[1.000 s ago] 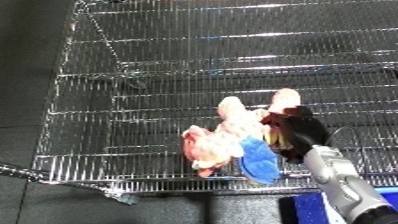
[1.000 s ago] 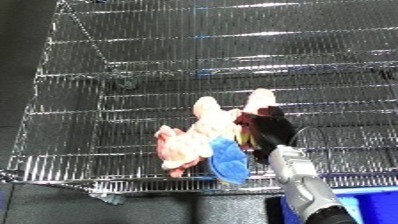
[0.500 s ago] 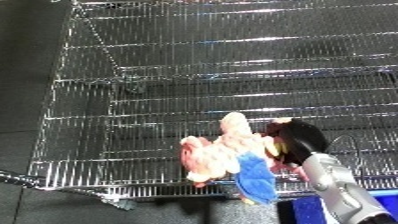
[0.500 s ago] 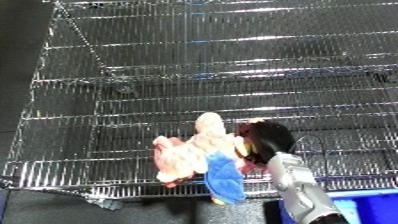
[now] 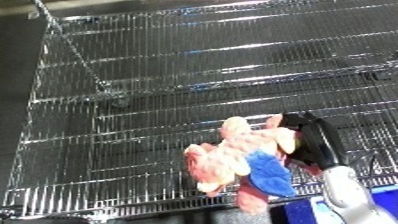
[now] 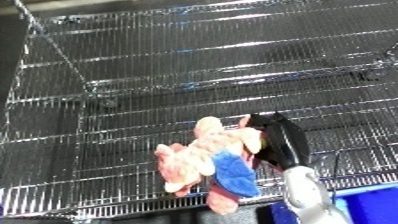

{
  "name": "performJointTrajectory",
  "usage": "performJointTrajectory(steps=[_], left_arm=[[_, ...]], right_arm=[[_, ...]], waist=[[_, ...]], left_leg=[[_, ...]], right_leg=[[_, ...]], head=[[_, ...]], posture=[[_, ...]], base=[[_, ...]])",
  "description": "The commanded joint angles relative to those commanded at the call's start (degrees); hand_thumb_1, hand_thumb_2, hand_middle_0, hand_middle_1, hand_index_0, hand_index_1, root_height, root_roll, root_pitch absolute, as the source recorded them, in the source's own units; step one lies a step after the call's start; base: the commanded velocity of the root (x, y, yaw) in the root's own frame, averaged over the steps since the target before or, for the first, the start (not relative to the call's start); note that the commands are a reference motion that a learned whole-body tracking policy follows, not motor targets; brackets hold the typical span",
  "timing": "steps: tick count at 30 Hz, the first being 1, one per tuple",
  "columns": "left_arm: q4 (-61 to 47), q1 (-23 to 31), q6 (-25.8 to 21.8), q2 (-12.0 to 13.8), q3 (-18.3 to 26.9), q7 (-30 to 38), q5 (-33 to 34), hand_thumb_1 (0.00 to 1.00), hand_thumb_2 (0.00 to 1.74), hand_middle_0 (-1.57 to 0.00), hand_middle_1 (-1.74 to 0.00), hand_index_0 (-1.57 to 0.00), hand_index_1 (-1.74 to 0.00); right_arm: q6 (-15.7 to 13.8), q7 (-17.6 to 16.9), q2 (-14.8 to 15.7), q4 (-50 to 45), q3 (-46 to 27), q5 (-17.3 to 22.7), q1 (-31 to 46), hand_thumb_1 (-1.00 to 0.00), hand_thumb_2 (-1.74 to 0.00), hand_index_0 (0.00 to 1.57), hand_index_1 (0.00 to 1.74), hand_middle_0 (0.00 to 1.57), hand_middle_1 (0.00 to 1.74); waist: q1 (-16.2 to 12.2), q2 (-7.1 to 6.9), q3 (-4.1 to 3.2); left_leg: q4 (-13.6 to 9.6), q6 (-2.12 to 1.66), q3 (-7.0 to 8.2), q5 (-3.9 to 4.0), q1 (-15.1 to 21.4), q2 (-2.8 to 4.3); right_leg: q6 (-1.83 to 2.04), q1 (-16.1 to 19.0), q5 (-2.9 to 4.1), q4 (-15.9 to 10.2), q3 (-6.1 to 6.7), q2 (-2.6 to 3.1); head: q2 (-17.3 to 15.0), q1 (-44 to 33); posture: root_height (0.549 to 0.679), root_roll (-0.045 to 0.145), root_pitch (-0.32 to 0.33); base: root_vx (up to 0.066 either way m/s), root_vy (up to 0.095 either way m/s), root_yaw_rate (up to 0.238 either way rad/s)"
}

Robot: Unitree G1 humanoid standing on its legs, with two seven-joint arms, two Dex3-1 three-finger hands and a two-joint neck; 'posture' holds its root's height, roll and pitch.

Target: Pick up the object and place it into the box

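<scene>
Right hand: lower right, fingers curled round the plush toy.
Plush toy: pink with blue patch, lower centre.
Wire rack: behind, filling frame.
Blue bin: bottom right corner.

One plush toy, one hand

The right hand is still holding the plush toy near the front edge of the wire rack.

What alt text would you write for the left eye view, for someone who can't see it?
A black robot hand grips a pink plush toy with a blue patch, held at the front edge of a wire rack. A blue bin shows at the lower right corner.
</scene>
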Motion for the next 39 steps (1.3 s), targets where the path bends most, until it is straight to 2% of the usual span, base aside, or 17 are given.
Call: performJointTrajectory(steps=[3, 6, 15, 26, 33, 39], left_arm=[[0.25, 0.08, 0.72, -1.30, 0.82, 0.37, 0.80, 1.00, 1.74, -1.57, -1.74, -1.57, -1.74], [-0.10, 0.43, 1.34, -2.32, 1.48, 0.49, 1.44, 1.00, 1.74, -1.57, -1.74, -1.57, -1.74], [-2.40, 2.23, 2.33, -3.86, 3.05, 1.17, 0.96, 1.00, 1.74, -1.57, -1.74, -1.57, -1.74], [-2.41, 3.54, 2.70, -5.02, 2.74, 1.30, -0.76, 1.00, 1.74, -1.57, -1.74, -1.57, -1.74], [-1.35, 3.53, 2.33, -5.08, 1.60, 0.86, -2.06, 1.00, 1.74, -1.57, -1.74, -1.57, -1.74], [0.47, 3.19, 1.57, -5.11, 0.96, 1.46, -3.34, 1.00, 1.74, -1.57, -1.74, -1.57, -1.74]], right_arm=[[-1.08, -0.99, 0.96, -10.95, -7.79, 0.38, 9.97, -1.00, -1.74, 1.57, 1.74, 1.57, 1.74], [-1.92, -1.46, 2.47, -18.07, -13.52, 1.24, 16.87, -1.00, -1.74, 1.57, 1.74, 1.57, 1.74], [-4.07, -4.93, 4.83, -27.59, -24.91, 1.04, 27.72, -1.00, -1.74, 1.57, 1.74, 1.57, 1.74], [-7.93, -8.92, 6.48, -30.40, -38.37, 7.19, 37.07, -1.00, -1.74, 1.57, 1.74, 1.57, 1.74], [-12.00, -10.94, 7.44, -27.39, -45.18, 14.11, 40.21, -1.00, -1.74, 1.57, 1.74, 1.57, 1.74], [-14.38, -12.25, 6.61, -23.61, -48.50, 18.27, 41.08, -1.00, -1.74, 1.57, 1.74, 1.57, 1.74]], waist=[[-1.71, -0.53, 0.00], [-2.93, -0.76, 0.00], [-6.71, -0.72, 0.00], [-12.12, 0.30, 0.00], [-16.09, 1.08, 0.00], [-18.42, 1.64, 0.00]], left_leg=[[0.04, 0.18, 0.55, -0.19, 0.74, 0.24], [-0.07, 0.34, 1.11, -0.34, 1.70, 0.53], [-0.02, 0.64, 2.58, -0.82, 4.44, 1.16], [0.00, 0.73, 4.92, -1.91, 8.80, 1.74], [0.11, 0.57, 6.75, -2.46, 10.74, 2.13], [0.20, 0.51, 7.87, -2.66, 11.36, 2.24]], right_leg=[[0.09, 0.22, -0.04, 0.20, 0.32, -0.05], [0.16, 0.69, 0.00, 0.19, 0.60, -0.14], [0.14, 2.57, 0.35, -0.37, 1.49, -0.19], [0.23, 5.92, 0.90, -2.47, 3.07, -0.02], [0.30, 6.91, 1.59, -3.44, 4.05, 0.27], [0.23, 7.01, 2.20, -3.97, 4.67, 0.44]], head=[[-0.42, 0.27], [-0.58, 2.03], [0.46, 12.14], [-4.25, 26.95], [-7.67, 33.72], [-8.40, 38.70]], posture=[[0.643, 0.053, 0.007], [0.643, 0.054, -0.005], [0.642, 0.058, -0.045], [0.643, 0.061, -0.097], [0.643, 0.065, -0.116], [0.644, 0.070, -0.122]], base=[[0.002, 0.011, -0.097], [0.007, -0.002, -0.104], [0.007, -0.005, -0.135], [0.022, 0.018, -0.155], [0.014, 0.037, -0.166], [0.003, 0.038, -0.107]])
